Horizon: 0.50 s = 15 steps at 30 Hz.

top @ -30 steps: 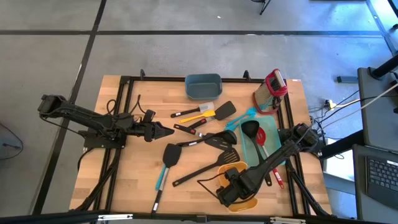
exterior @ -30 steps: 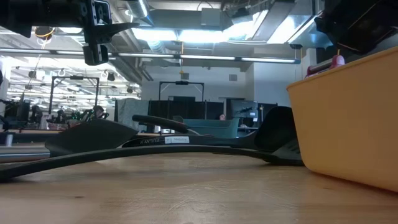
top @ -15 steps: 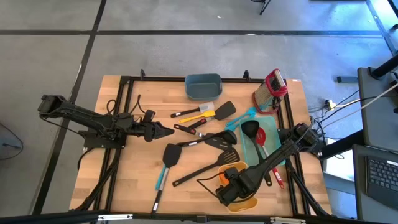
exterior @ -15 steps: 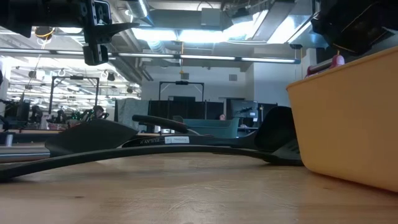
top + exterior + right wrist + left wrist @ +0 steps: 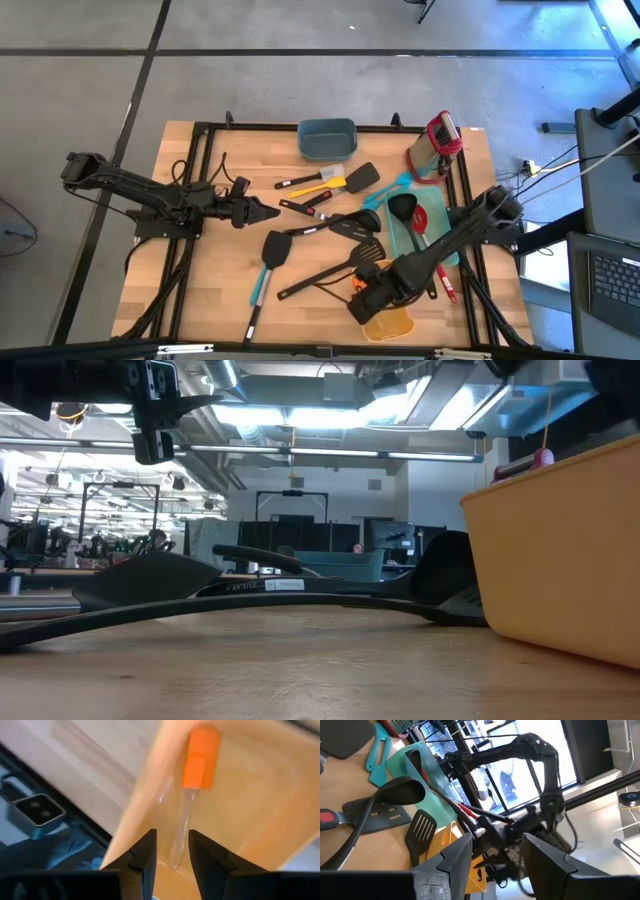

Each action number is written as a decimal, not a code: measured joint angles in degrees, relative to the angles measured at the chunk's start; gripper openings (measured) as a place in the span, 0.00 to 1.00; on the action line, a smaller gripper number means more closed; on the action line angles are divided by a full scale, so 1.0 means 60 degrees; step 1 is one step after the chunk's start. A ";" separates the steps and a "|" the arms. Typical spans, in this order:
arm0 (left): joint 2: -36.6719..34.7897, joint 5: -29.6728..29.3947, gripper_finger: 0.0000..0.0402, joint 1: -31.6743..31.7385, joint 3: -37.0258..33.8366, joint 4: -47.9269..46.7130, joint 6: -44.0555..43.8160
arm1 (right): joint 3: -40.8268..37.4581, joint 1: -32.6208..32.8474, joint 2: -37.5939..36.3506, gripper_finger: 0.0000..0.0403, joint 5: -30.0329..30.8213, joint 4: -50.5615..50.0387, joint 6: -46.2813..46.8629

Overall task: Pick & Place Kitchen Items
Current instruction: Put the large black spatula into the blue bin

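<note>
Lifted clear of the yellow bin [image 5: 388, 325] near the surface's front edge, right pincer [image 5: 368, 296] hangs released; light orange-headed spatula [image 5: 192, 780] wants a mid-handle grip.

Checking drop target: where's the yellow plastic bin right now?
In the high view the yellow plastic bin sits at the table's front edge on the right side, just below the right claw, beside the black slotted turner.
</note>
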 joint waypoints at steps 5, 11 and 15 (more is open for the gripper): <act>0.0000 0.0001 0.42 0.0000 0.0000 0.0001 0.0000 | 0.0000 -0.0479 -0.0715 0.28 0.0494 0.0074 -0.0555; 0.0000 0.0007 0.42 0.0000 0.0000 0.0000 -0.0055 | 0.0000 -0.1060 -0.1409 0.28 0.0613 0.0514 -0.1501; 0.0000 0.0011 0.42 0.0000 0.0000 0.0000 -0.0073 | 0.0000 -0.1476 -0.1693 0.28 0.0762 0.1043 -0.2132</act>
